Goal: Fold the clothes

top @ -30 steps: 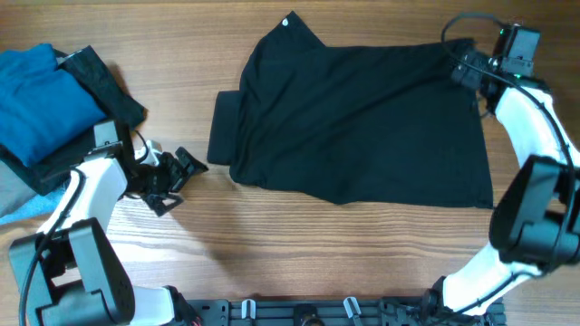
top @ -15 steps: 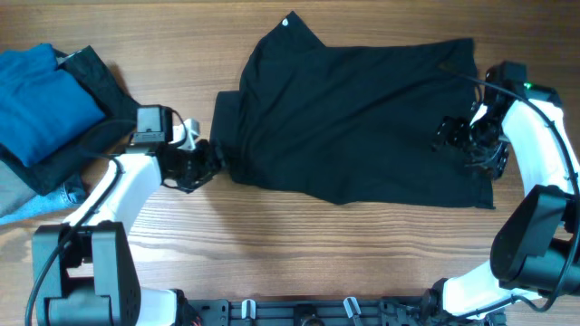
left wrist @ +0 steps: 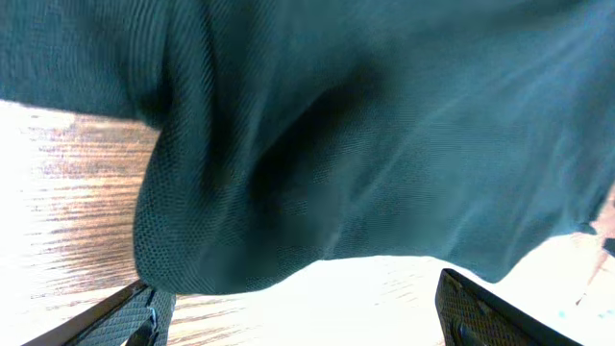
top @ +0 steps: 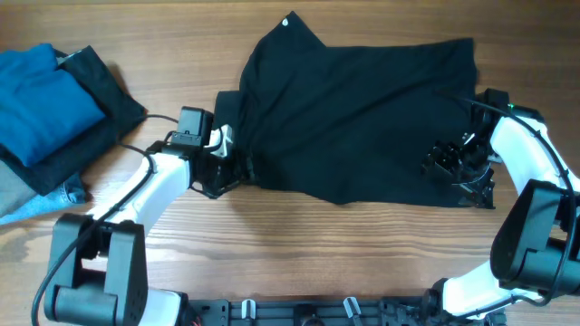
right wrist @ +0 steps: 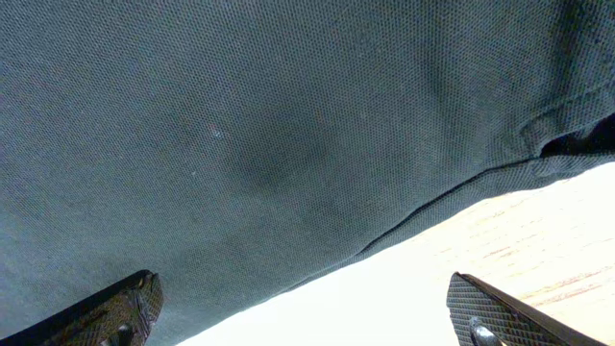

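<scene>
The large black garment (top: pixel 353 113) lies spread across the middle of the wooden table, with a small white mark at its top corner (top: pixel 287 22). My left gripper (top: pixel 228 172) is open at the garment's lower-left edge; in the left wrist view the dark fabric (left wrist: pixel 365 125) hangs just past the spread fingers (left wrist: pixel 307 317). My right gripper (top: pixel 453 177) is open over the garment's lower-right part; the right wrist view shows the fabric and its hem (right wrist: pixel 288 125) between the wide-open fingers (right wrist: pixel 303 312).
A bright blue folded garment (top: pixel 41 100) lies on a plain black cloth (top: pixel 100 91) at the far left, with grey cloth (top: pixel 18 199) below it. Bare wood table (top: pixel 299 244) runs along the front.
My left gripper has moved right from the bare table to the garment's lower-left edge. My right gripper has come down from the top-right corner to the lower-right part.
</scene>
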Motion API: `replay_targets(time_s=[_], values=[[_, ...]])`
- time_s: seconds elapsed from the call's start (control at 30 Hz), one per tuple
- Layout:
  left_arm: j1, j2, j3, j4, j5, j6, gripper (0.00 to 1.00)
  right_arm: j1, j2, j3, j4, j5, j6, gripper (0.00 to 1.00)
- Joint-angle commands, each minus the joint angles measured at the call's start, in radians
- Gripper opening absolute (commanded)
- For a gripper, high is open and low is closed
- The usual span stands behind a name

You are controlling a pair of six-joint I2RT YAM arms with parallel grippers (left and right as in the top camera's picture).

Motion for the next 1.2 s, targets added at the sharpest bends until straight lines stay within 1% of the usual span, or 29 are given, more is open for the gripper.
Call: replay_targets(time_s=[0.0,0.13,0.17,0.2,0.23,0.3,0.33,0.37,0.43,0.53,0.57,0.6,0.7,0.77,0.83,0.87,0.9,0.93,0.97,1.0,1.07,1.1,1.13,1.17], values=[[-0.027,0.047,0.005,-0.002,-0.029,-0.041,0.87,0.003,-0.004,-0.006,0.008,-0.013,0.022,1.00],[-0.063,0.074,0.005,0.022,-0.032,-0.041,0.84,0.003,-0.004,-0.006,0.014,-0.013,0.022,1.00],[-0.072,0.078,0.005,0.031,-0.033,-0.041,0.81,0.003,-0.004,-0.006,0.014,-0.013,0.022,1.00],[-0.077,0.079,0.005,0.045,-0.034,-0.041,0.76,0.003,-0.004,-0.006,0.014,-0.013,0.022,1.00],[-0.080,0.079,0.005,0.062,-0.034,-0.041,0.68,0.003,-0.004,-0.006,0.014,-0.013,0.022,1.00],[-0.075,0.079,0.006,0.111,-0.048,-0.042,0.42,0.003,-0.004,-0.006,0.013,-0.012,0.021,1.00],[-0.067,0.079,0.006,0.122,-0.047,-0.046,0.22,0.003,-0.004,-0.006,0.014,-0.008,0.021,1.00],[-0.056,0.079,0.009,0.121,-0.046,-0.071,0.06,0.003,-0.004,-0.006,0.015,0.006,0.022,1.00],[-0.030,0.075,0.018,0.104,0.032,-0.090,0.04,0.003,-0.004,-0.006,0.022,0.065,0.025,1.00],[0.018,0.064,0.037,0.102,0.285,-0.091,0.04,0.003,-0.004,-0.006,0.029,0.085,0.025,1.00],[0.031,0.061,0.045,0.102,0.345,-0.095,0.04,0.002,-0.004,-0.006,0.031,0.085,0.024,1.00],[0.053,0.059,0.062,0.104,0.426,-0.120,0.04,0.002,-0.004,-0.006,0.033,0.085,0.024,1.00],[0.097,0.054,0.101,0.154,0.551,-0.174,0.04,0.002,-0.004,-0.006,0.037,0.081,0.025,1.00],[0.121,0.054,0.128,0.257,0.574,-0.234,0.04,0.002,-0.004,-0.006,0.037,0.082,0.024,1.00],[0.140,0.054,0.138,0.475,0.560,-0.312,0.04,0.002,-0.004,-0.006,0.037,0.082,0.024,1.00],[0.146,0.054,0.138,0.555,0.541,-0.337,0.04,0.002,-0.004,-0.006,0.037,0.082,0.024,1.00],[0.153,0.054,0.138,0.666,0.494,-0.383,0.07,0.002,-0.004,-0.006,0.037,0.082,0.024,1.00],[0.157,0.054,0.138,0.719,0.457,-0.409,0.22,0.002,-0.004,-0.006,0.037,0.082,0.024,1.00],[0.158,0.055,0.138,0.777,0.383,-0.430,0.43,0.002,-0.004,-0.006,0.037,0.082,0.024,1.00],[0.158,0.055,0.138,0.791,0.321,-0.430,0.53,0.002,-0.004,-0.006,0.036,0.082,0.023,1.00],[0.154,0.055,0.137,0.768,0.228,-0.430,0.80,0.002,-0.004,-0.006,0.035,0.082,0.021,1.00],[0.151,0.055,0.137,0.747,0.204,-0.430,0.89,0.002,-0.004,-0.006,0.035,0.082,0.021,1.00],[0.148,0.055,0.137,0.709,0.179,-0.429,0.93,0.002,-0.004,-0.006,0.036,0.082,0.021,1.00],[0.143,0.055,0.137,0.670,0.167,-0.423,0.95,0.002,-0.004,-0.006,0.036,0.082,0.021,1.00]])
